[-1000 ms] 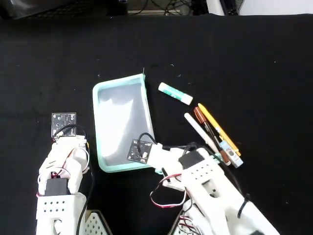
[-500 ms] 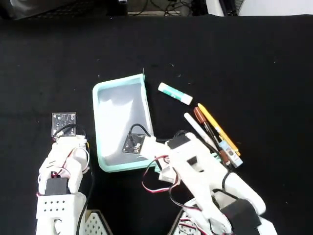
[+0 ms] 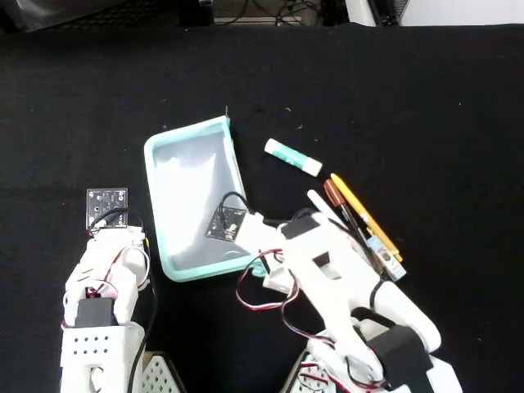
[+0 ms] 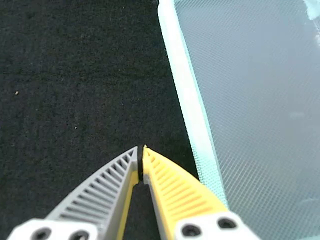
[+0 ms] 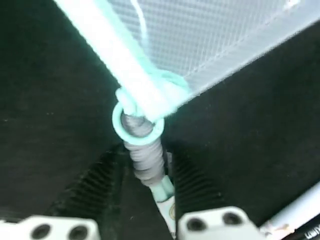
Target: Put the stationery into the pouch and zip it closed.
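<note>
Left gripper (image 4: 140, 150) is sitting low over the black table (image 3: 426, 106), its grey and yellow ribbed jaws pressed fully together and holding nothing. It is probably parked there until the pouch needs bracing.

The pouch (image 3: 192, 196) is lying flat just beside that gripper's tips, apart from them. Its thick mint rim (image 4: 187, 100) is running past the gripper, and the panel beyond is showing as a fine translucent mesh. It is looking soft and floppy (likely to slide if tugged). Nothing is showing through the mesh.

Right gripper (image 5: 145, 152) is sitting at the pouch's near corner, clamping its dark ribbed jaws on the zipper pull (image 5: 148, 172). That is a short grey tab hanging from a mint ring (image 5: 137, 130) at the end of the zip track. Holding it by the tab looks aimed at running the zip open so the stationery can go in.

The stationery is lying on the table to the right gripper's far right, well apart from the pouch. There is a short white-and-green glue stick (image 3: 293, 156), then a loose bundle of slim pens: white (image 3: 327, 210), brown (image 3: 340, 201) and yellow (image 3: 364, 214). All are looking hard, smooth and cylindrical. None is in the pouch yet, so the task is at an early stage.
</note>
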Tool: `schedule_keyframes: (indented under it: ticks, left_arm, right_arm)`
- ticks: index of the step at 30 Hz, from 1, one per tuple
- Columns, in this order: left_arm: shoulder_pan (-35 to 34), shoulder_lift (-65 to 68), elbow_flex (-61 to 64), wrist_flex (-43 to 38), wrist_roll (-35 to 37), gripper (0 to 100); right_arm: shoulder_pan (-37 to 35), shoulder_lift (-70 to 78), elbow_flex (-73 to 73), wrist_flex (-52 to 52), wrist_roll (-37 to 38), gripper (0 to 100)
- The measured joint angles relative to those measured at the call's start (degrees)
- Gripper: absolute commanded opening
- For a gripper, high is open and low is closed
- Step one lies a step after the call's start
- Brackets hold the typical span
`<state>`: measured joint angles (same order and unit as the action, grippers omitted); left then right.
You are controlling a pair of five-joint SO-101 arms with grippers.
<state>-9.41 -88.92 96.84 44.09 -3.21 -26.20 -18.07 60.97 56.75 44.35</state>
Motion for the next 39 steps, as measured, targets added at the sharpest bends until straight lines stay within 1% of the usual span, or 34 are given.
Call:
schedule_keyframes:
  ticks: [2, 4, 6, 8, 11, 13, 15, 18, 21, 25, 28, 31, 35, 37, 39]
  left_arm:
    - [0.0, 0.0, 0.0, 0.0, 0.0, 3]
    - [0.0, 0.0, 0.0, 1.2, -2.1, 3]
    - [0.0, 0.0, -0.2, 4.5, -6.8, 3]
    - [0.1, 0.0, -1.9, 9.0, -10.5, 3]
    - [0.1, 0.0, -6.1, 13.5, -12.0, 3]
    - [0.1, 0.0, -8.3, 14.3, -12.4, 3]
    - [0.1, 0.0, -10.8, 14.8, -13.4, 3]
    - [0.1, 0.3, -15.1, 14.9, -14.5, 3]
    - [0.1, 3.7, -19.9, 14.9, -14.9, 3]
    - [0.1, 15.1, -26.7, 12.3, -14.9, 3]
    - [0.2, 28.7, -33.3, 9.4, -14.9, 3]
    - [1.7, 43.5, -40.7, 7.5, -14.7, 3]
    - [1.8, 58.5, -49.5, 6.4, -8.4, 3]
    - [3.2, 62.6, -51.3, 6.4, -5.7, 3]
    - [5.6, 65.8, -51.9, 6.4, -4.7, 4]
  right_arm:
    - [-0.1, -1.1, -0.1, 1.8, -0.1, 1.2]
    - [-0.3, -4.0, 0.8, 3.6, -0.1, 1.2]
    - [-0.3, -8.5, 0.9, 4.0, -0.7, 1.2]
    - [-0.3, -13.9, 1.1, 3.9, -3.0, 1.2]
    - [-0.3, -21.6, 2.9, 0.5, -7.4, 1.2]
    - [-0.3, -26.3, 4.7, -2.6, -9.2, 1.2]
    - [-0.3, -29.6, 5.6, -3.7, -10.9, 1.2]
    - [-0.3, -32.6, 5.7, -3.7, -12.3, 1.2]
    - [-0.3, -33.1, 5.1, -1.5, -12.8, 1.2]
    - [-0.3, -33.4, 1.0, 0.7, -13.9, 1.2]
    - [-0.3, -33.9, -0.9, 0.7, -17.1, 1.2]
    - [-0.3, -34.0, -1.0, 0.7, -18.3, 1.2]
    - [-0.3, -34.1, 4.0, -2.7, -18.8, 1.2]
    - [-0.2, -34.1, 6.7, -6.2, -18.8, 1.2]
    - [1.4, -34.1, 7.3, -8.8, -18.8, 1.2]
